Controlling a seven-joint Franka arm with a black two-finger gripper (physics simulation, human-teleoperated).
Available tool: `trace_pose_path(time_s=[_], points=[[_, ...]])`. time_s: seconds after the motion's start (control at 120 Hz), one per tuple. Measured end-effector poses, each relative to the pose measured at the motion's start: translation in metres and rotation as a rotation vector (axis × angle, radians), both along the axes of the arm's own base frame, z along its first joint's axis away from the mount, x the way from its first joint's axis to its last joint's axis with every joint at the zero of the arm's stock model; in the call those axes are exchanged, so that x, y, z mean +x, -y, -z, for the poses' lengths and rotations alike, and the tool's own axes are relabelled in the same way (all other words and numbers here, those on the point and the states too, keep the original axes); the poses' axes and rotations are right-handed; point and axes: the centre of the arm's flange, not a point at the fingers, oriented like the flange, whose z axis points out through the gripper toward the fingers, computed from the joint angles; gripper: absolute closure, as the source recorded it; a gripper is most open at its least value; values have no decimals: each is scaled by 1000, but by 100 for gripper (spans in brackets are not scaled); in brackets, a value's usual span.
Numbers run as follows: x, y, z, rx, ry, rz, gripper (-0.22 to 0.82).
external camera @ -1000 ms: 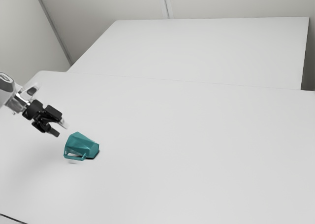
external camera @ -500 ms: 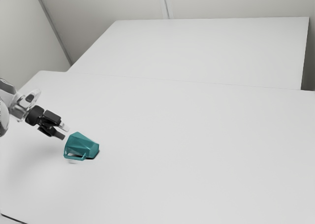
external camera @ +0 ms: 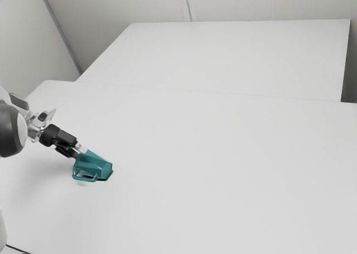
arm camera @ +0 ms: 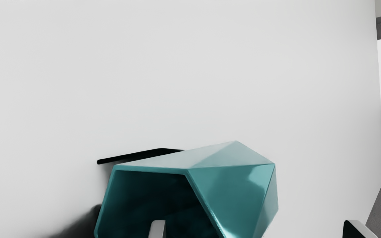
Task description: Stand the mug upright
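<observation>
Lying on its side on the desk (external camera: 223,164), nearer the corner at the exterior view's left than the one at its right: the mug (external camera: 96,166), mouth toward the claw (external camera: 79,152), long axis running away from it toward the exterior view's right. With claw spread and grasping nothing, one fingertip at the mouth and one outside, probably best to pinch the side wall, then swing the mouth upward.

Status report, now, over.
End effector open. Mug on its side, not upright. One finger at its mouth, the other outside.
</observation>
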Motion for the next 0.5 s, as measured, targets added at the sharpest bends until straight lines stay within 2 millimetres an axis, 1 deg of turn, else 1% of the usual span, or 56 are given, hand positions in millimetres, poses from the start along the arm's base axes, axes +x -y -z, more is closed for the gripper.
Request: trace_pose_path(time_s=[0.133,0.217,0.283,0.417,0.5], points=[[2,4,6,-11,11,12,5],[3,6,10,-20,17,15,10],[4,8,12,-24,23,18,18],[5,8,12,-28,35,23,39],[5,9,12,-30,41,27,49]])
